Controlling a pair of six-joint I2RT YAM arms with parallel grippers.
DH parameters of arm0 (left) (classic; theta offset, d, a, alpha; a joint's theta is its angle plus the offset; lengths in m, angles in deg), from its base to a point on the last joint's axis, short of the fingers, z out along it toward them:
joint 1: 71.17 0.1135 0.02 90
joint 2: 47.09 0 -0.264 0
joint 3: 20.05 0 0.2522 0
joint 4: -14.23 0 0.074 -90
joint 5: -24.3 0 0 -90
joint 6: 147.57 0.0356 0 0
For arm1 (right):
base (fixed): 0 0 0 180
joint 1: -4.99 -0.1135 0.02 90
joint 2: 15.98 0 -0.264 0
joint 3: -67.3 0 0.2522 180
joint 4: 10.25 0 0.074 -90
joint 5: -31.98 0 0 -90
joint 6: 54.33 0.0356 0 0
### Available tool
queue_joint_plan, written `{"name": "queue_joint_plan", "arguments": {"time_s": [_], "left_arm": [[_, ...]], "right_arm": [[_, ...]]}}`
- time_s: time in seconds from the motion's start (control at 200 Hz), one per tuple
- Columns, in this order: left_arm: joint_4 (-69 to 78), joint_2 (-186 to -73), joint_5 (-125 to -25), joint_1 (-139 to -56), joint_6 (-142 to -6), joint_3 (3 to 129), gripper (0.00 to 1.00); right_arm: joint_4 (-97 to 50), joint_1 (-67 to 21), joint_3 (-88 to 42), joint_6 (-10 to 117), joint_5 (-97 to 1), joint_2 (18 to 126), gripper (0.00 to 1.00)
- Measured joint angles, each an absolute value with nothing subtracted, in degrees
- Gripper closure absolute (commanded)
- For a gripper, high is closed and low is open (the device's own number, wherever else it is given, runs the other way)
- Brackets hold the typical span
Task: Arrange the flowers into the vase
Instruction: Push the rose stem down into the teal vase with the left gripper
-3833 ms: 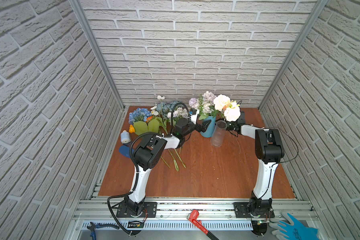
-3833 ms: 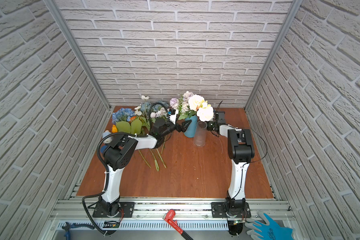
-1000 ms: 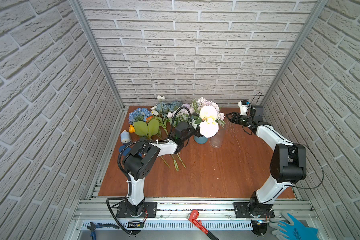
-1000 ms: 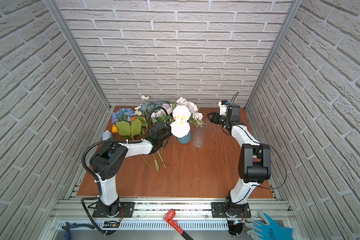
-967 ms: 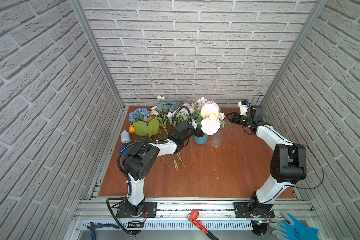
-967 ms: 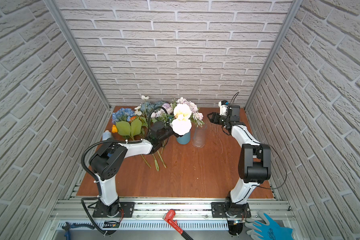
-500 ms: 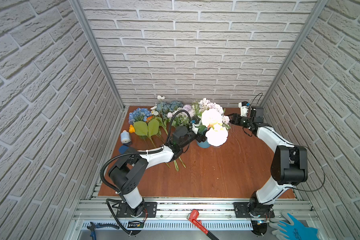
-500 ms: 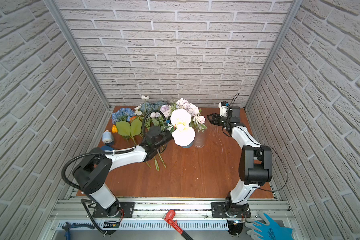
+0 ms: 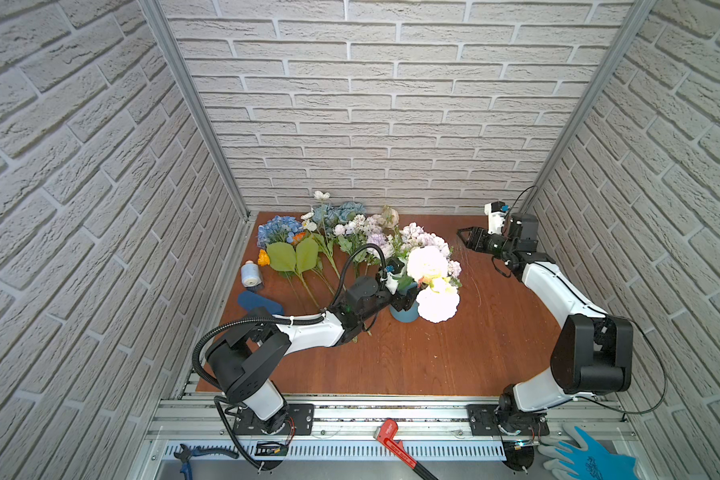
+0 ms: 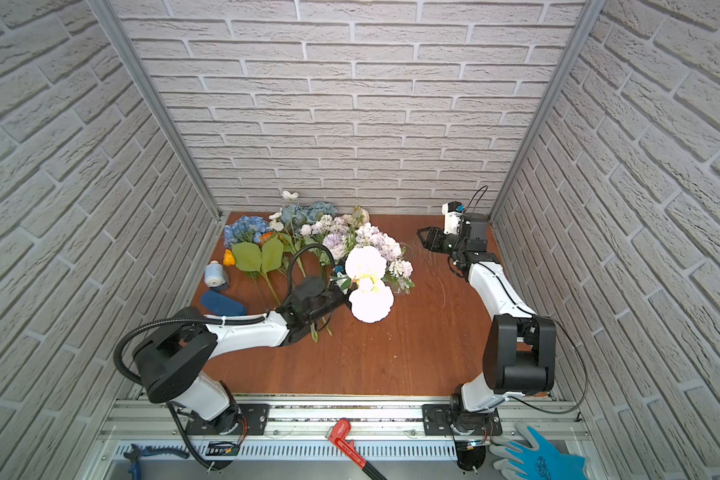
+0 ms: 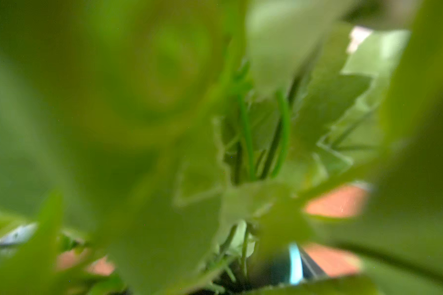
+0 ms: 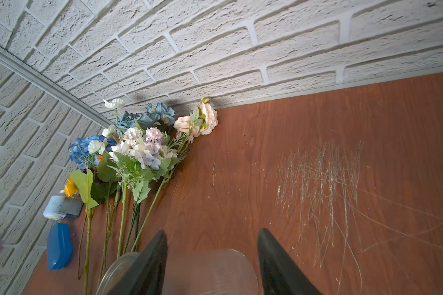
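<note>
The blue vase (image 9: 404,311) stands mid-table and holds cream roses (image 9: 427,264) and lilac clusters (image 9: 429,241). My left gripper (image 9: 406,300) is shut on the vase from the left, under the blooms. The left wrist view is filled with blurred green leaves (image 11: 164,127), with only a sliver of blue vase rim (image 11: 295,263) showing. More flowers (image 9: 308,237) lie at the back left, also seen in the right wrist view (image 12: 143,148). My right gripper (image 9: 464,240) hangs open at the back right (image 12: 212,231), holding nothing.
A clear glass (image 12: 207,270) stands below the right fingers, beside the vase. A pale blue spool (image 9: 250,274) and a flat blue object (image 9: 258,303) lie at the left edge. A red wrench (image 9: 395,440) and a blue glove (image 9: 591,457) lie past the front rail.
My left gripper has drawn the vase and its flowers toward the table's front. The right arm, at the vase seconds ago, has pulled away to the back right.
</note>
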State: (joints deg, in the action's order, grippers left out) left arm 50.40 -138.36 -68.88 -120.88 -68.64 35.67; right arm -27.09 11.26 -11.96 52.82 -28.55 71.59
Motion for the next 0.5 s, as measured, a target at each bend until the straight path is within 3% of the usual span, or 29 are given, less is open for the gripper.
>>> {"name": "queue_joint_plan", "arguments": {"time_s": [0.2,0.285,0.42,0.5], "left_arm": [[56.0,-140.1,-67.1,-121.2,-68.7,34.2,0.5],[56.5,-140.3,-66.8,-121.2,-68.7,34.2,0.36],[56.8,-140.3,-66.5,-121.3,-68.7,34.3,0.02],[58.9,-140.1,-66.6,-121.3,-68.9,35.1,0.02]], "right_arm": [[-28.5,11.3,-11.0,52.8,-29.3,67.5,0.4],[-29.5,11.3,-11.0,52.8,-29.5,65.9,0.37],[-30.6,11.3,-11.0,53.1,-29.9,63.7,0.31],[-30.9,11.2,-11.0,53.3,-30.0,62.3,0.3]]}}
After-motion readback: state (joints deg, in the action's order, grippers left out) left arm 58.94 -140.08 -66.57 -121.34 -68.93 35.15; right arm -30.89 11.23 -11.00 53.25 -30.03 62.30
